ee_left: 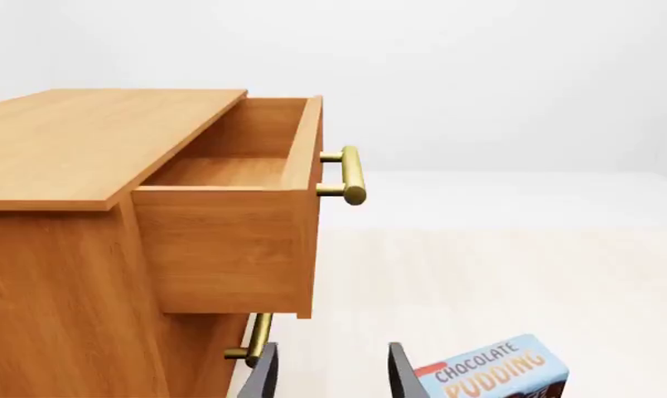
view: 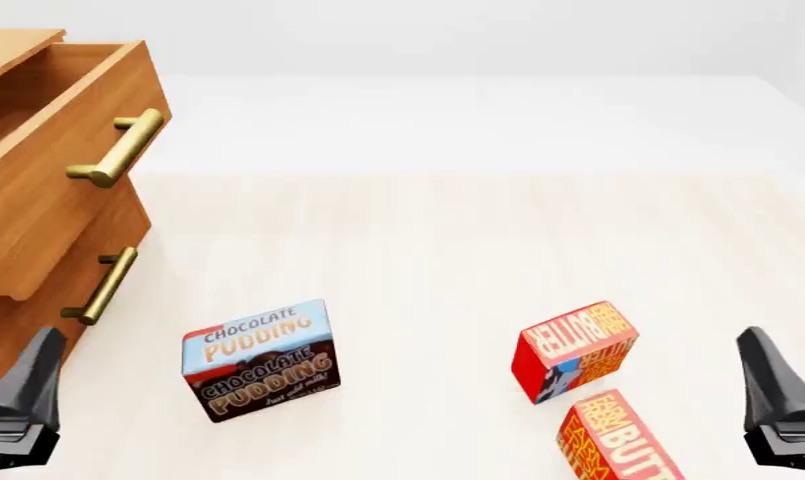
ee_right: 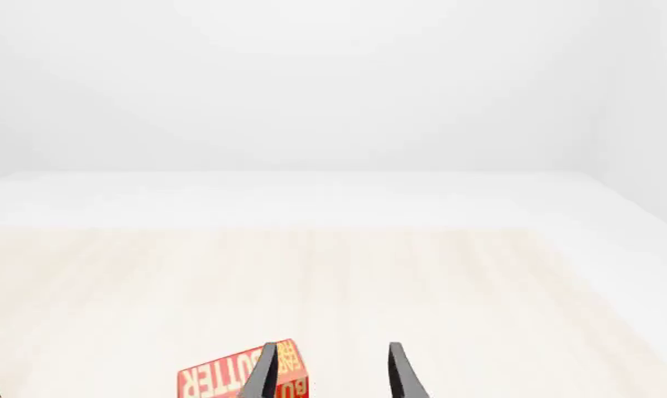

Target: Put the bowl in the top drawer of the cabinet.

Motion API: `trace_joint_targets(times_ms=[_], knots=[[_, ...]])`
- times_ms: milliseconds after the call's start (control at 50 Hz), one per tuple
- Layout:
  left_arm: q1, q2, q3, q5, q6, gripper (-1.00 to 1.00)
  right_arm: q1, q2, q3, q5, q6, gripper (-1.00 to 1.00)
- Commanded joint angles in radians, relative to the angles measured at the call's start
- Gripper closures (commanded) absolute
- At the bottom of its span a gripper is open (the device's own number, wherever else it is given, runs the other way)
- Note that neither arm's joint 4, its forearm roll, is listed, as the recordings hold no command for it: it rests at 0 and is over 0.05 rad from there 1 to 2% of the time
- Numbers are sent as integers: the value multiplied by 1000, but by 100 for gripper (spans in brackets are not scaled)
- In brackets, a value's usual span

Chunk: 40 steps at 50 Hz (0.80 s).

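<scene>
The orange-brown cabinet [view: 9, 325] stands at the table's left. Its top drawer [view: 55, 175] is pulled out, brass handle [view: 119, 148] facing right. In the left wrist view the top drawer [ee_left: 228, 245] shows a bare wooden inside as far as I can see into it. The bowl is out of view in every frame. My left gripper [ee_left: 331, 377] is open and empty, low near the cabinet's front corner [view: 29, 385]. My right gripper [ee_right: 333, 377] is open and empty at the near right [view: 773, 385].
The lower drawer is shut, its handle [view: 102, 285] below the open one. A chocolate pudding box [view: 259, 360] stands right of the left gripper. Two red butter boxes [view: 576, 350] [view: 622, 440] lie left of the right gripper.
</scene>
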Motion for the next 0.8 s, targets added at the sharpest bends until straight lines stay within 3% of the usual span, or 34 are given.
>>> trace_joint_targets(times_ms=[20, 220, 280, 320, 500, 540, 700, 800], knots=[[0, 2, -4, -4, -7, -100, -1, 5, -3, -1, -4, -100], [6, 4, -52, 36, -15, -100, -2, 4, -3, -1, -3, -100], [-64, 9, -51, 61, 41, -100, -3, 2, -3, -2, -3, -100], [-80, 36, -60, 72, 18, -100, -10, 1, -3, -2, -3, -100], [-218, 104, -157, 162, 75, -100, -17, 0, -3, -3, -4, -100], [-260, 134, -180, 187, 36, -100, -15, 1, -3, -3, -4, -100], [-375, 172, -242, 269, 44, -100, -19, 1, -3, -2, -4, -100], [-448, 186, -266, 308, 81, -100, -14, 1, -3, -3, -4, -100]])
